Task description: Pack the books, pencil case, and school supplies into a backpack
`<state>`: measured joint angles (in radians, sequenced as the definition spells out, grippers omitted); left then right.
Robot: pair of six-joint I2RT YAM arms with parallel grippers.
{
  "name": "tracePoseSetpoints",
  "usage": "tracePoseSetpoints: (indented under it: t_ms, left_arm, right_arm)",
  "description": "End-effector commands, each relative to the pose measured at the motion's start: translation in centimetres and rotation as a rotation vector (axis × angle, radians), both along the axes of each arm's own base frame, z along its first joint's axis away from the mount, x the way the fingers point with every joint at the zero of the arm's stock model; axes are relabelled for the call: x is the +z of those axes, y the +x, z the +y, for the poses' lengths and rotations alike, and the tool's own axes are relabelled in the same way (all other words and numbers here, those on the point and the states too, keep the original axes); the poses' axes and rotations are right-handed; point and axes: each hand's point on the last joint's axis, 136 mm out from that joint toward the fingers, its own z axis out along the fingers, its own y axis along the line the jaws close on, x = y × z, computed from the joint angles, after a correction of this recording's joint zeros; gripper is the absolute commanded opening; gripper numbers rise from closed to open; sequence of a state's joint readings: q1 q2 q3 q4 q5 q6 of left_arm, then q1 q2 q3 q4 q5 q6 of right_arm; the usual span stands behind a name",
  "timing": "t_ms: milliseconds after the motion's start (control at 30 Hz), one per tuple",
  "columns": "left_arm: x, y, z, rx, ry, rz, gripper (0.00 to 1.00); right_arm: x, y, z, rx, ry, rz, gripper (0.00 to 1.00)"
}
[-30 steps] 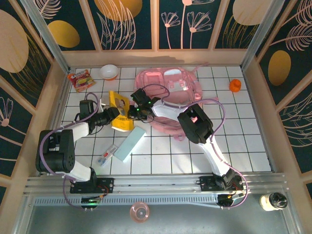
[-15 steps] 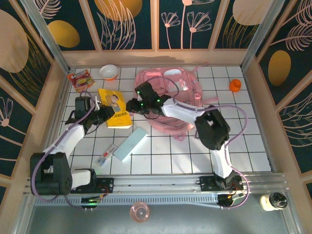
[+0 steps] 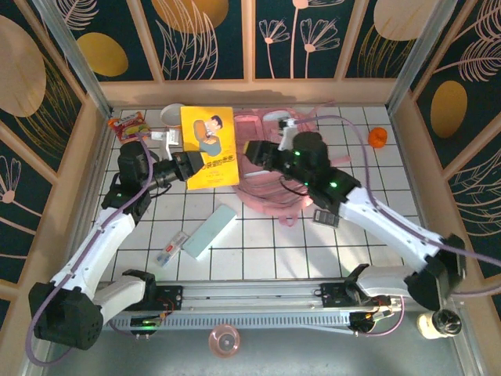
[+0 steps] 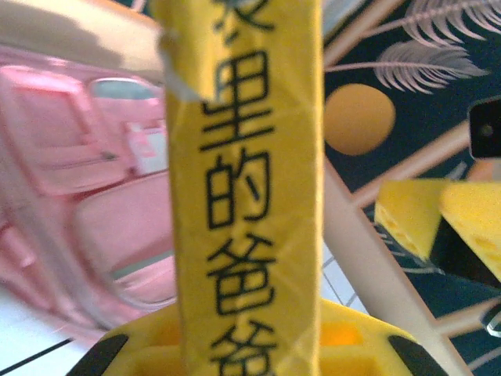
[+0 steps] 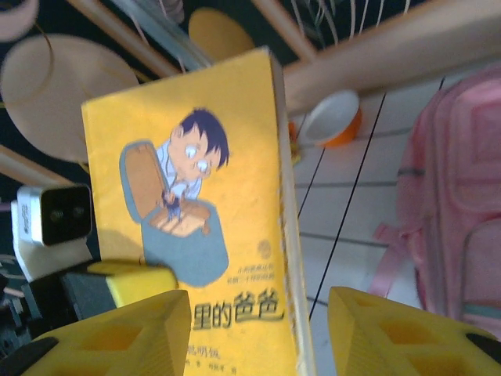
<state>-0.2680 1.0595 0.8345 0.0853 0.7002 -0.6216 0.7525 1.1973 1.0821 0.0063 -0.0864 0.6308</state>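
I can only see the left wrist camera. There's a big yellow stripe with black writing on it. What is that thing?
Observer: It's the yellow book. The right wrist camera shows a cartoon boy on its cover.
Operator: Who's holding it?
Observer: The left gripper pinches it near the lower left corner, holding it up with the cover facing the top camera.
Operator: What's the other arm doing?
Observer: The right gripper is open beside the book's right edge and isn't gripping it.
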Motion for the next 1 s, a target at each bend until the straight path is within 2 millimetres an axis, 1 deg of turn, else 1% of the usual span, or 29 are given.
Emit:
tracePoseSetpoints:
  t_ms: [0, 33, 100, 167, 233, 333, 433, 533, 733, 833, 933, 967]
  left_arm:
    - [6.6, -2.0, -3.4, -0.141, -0.063, -0.259, 0.00]
    - [7.0, -2.4, -4.3, -0.169, -0.064, -0.287, 0.00]
    - [7.8, -3.3, -6.0, -0.222, -0.076, -0.342, 0.00]
    - [8.2, -4.1, -7.4, -0.268, -0.084, -0.388, 0.00]
    - [8.1, -5.0, -8.9, -0.323, -0.089, -0.425, 0.00]
    - [7.6, -6.1, -10.3, -0.393, -0.081, -0.470, 0.00]
    - [7.8, -7.2, -10.7, -0.437, -0.104, -0.532, 0.00]
    - [8.2, -7.9, -10.6, -0.452, -0.129, -0.584, 0.00]
    - [8.6, -9.0, -11.1, -0.511, -0.160, -0.602, 0.00]
    - [8.9, -9.5, -11.2, -0.531, -0.184, -0.599, 0.00]
    - [9.7, -10.1, -11.2, -0.544, -0.229, -0.610, 0.00]
    - [10.0, -10.2, -11.1, -0.546, -0.246, -0.612, 0.00]
  right_arm:
    - [2.5, -0.4, -4.1, -0.089, 0.005, -0.117, 0.50]
    - [2.8, -0.8, -5.3, -0.098, 0.004, -0.136, 0.50]
    - [3.3, -1.7, -6.7, -0.097, 0.004, -0.172, 0.50]
    - [3.8, -2.8, -7.8, -0.091, -0.006, -0.221, 0.54]
    - [4.2, -4.0, -8.5, -0.078, -0.021, -0.271, 0.61]
    - [4.5, -5.5, -9.1, -0.044, -0.054, -0.348, 0.68]
    - [4.6, -6.4, -9.6, -0.026, -0.090, -0.394, 0.78]
    - [4.7, -7.3, -9.5, 0.029, -0.089, -0.422, 0.87]
    - [4.4, -9.5, -7.7, 0.217, -0.010, -0.424, 0.91]
    - [4.0, -9.6, -7.2, 0.247, 0.008, -0.404, 0.93]
    - [3.1, -9.2, -6.9, 0.259, 0.001, -0.371, 0.94]
    - [3.1, -9.3, -6.7, 0.273, 0.007, -0.369, 0.94]
